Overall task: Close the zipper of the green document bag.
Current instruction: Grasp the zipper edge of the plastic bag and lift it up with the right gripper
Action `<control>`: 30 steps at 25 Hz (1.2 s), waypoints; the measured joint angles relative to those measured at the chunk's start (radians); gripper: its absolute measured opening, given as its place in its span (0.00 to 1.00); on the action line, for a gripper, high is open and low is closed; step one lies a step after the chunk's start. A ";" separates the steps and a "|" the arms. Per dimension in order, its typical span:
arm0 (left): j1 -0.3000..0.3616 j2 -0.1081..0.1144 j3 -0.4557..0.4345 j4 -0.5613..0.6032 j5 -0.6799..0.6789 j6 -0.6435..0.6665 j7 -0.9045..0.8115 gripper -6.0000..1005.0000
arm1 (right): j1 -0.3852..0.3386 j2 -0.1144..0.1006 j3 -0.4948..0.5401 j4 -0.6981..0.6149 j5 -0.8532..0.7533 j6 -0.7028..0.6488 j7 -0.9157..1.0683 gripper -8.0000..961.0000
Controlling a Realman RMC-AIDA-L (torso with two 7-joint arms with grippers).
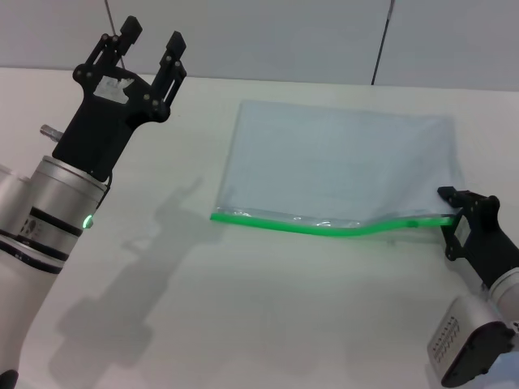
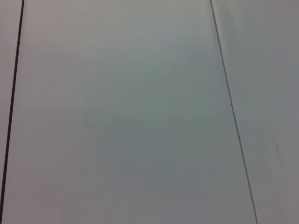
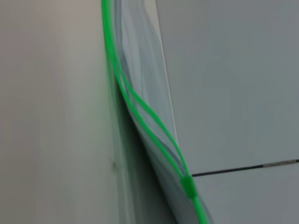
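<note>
The green document bag [image 1: 340,158] is laid flat on the white table [image 1: 203,308], with the zipper [image 1: 324,228] along the edge nearest the robot. At the bag's right-hand corner, the right gripper [image 1: 454,212] is placed against the end of the zipper; the corner is lifted a little there, but whether the fingers are clamped on it cannot be told. In the right wrist view the two green tracks [image 3: 140,105] are seen parted into a loop, and they are joined only at the small green slider [image 3: 187,185], which sits near that right end. Most of the zipper is therefore judged to be open.

The left gripper [image 1: 150,50] is held raised well to the left of the bag, its fingers spread wide and empty.

For a clean close, the right corner of the bag should be kept pinned so the strip is held taut, and the slider should be pinched and drawn straight along the strip towards the bag's left end. A sideways pull is best avoided, since the thin plastic could be bunched or the tracks misaligned.
</note>
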 joint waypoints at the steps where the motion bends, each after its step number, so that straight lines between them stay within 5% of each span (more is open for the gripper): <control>1: 0.000 0.000 0.000 0.000 0.000 0.000 0.000 0.59 | 0.002 0.000 -0.002 -0.001 0.000 0.001 0.000 0.22; 15: -0.003 -0.001 0.000 0.005 0.012 -0.010 0.007 0.59 | 0.017 -0.001 -0.019 -0.022 -0.001 0.024 0.000 0.07; 30: -0.112 -0.005 0.050 -0.002 0.248 -0.289 0.187 0.59 | 0.056 -0.001 -0.051 -0.074 -0.004 0.012 0.000 0.05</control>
